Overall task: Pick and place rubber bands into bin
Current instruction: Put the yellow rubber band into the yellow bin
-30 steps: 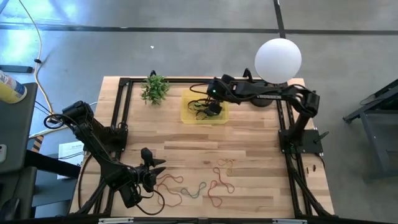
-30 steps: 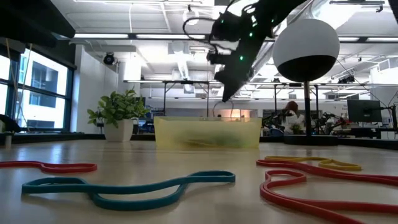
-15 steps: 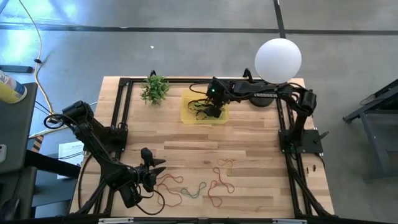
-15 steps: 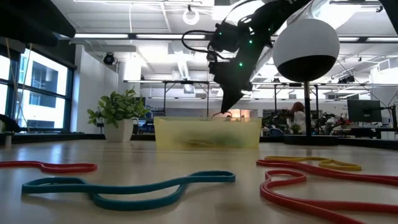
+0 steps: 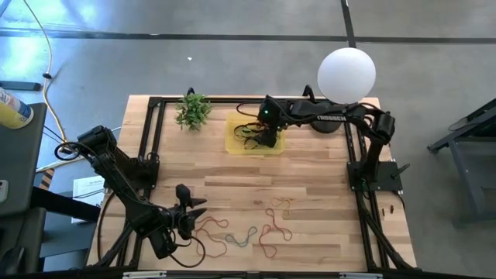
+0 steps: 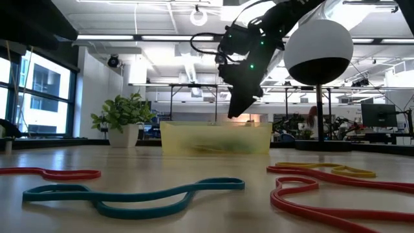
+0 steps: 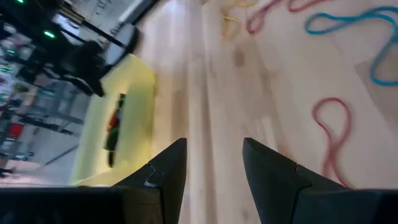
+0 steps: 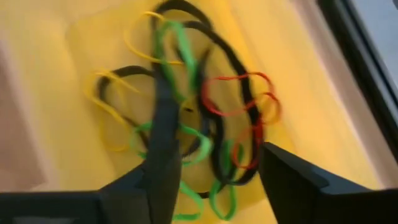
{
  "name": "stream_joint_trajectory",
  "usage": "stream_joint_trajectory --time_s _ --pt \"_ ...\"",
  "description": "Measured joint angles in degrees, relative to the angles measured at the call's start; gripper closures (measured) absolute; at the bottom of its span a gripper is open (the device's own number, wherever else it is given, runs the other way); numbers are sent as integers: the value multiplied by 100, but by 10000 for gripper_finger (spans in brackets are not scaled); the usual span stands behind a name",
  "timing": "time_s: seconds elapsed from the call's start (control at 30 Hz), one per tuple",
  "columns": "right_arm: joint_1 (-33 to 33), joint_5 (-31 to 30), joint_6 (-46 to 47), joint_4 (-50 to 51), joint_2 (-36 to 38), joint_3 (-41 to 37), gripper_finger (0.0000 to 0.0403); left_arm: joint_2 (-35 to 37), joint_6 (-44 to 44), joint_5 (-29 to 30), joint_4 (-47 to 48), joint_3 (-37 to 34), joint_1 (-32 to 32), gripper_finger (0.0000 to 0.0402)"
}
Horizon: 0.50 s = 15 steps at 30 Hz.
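The yellow bin [image 5: 234, 144] stands at the table's far middle and holds several rubber bands [image 8: 231, 106], black, green, red and yellow, lying in a heap on its floor. My right gripper [image 5: 265, 138] hangs open just above the bin [image 6: 215, 137], fingers pointing down over the heap, with nothing between them [image 8: 217, 180]. More rubber bands [image 5: 244, 231] lie flat on the wood near the front edge, among them a teal one [image 6: 129, 194] and red ones [image 6: 336, 202]. My left gripper [image 5: 195, 211] waits open beside them, near the front left, and holds nothing [image 7: 214, 165].
A small green plant [image 5: 193, 110] stands left of the bin at the far edge. A white globe lamp [image 5: 346, 75] stands at the far right, behind my right arm. Bare wood [image 5: 256, 174] lies between the bin and the loose bands.
My right gripper has come down a little over the bin and has opened its fingers there. My left arm has kept still.
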State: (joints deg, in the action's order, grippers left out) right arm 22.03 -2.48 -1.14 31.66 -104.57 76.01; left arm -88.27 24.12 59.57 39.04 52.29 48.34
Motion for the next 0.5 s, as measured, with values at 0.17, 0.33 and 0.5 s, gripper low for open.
stream_joint_trajectory --time_s 0.17,0.33,0.5 --pt "-425 43 -239 -32 11 0 175 0 -135 -850 -1 0 0 257" --pt "-969 39 -442 -113 11 0 184 0 -138 -1051 -6 0 0 257" --pt "-1565 -18 -493 -104 11 0 202 0 -138 -1073 -27 0 -83 257"
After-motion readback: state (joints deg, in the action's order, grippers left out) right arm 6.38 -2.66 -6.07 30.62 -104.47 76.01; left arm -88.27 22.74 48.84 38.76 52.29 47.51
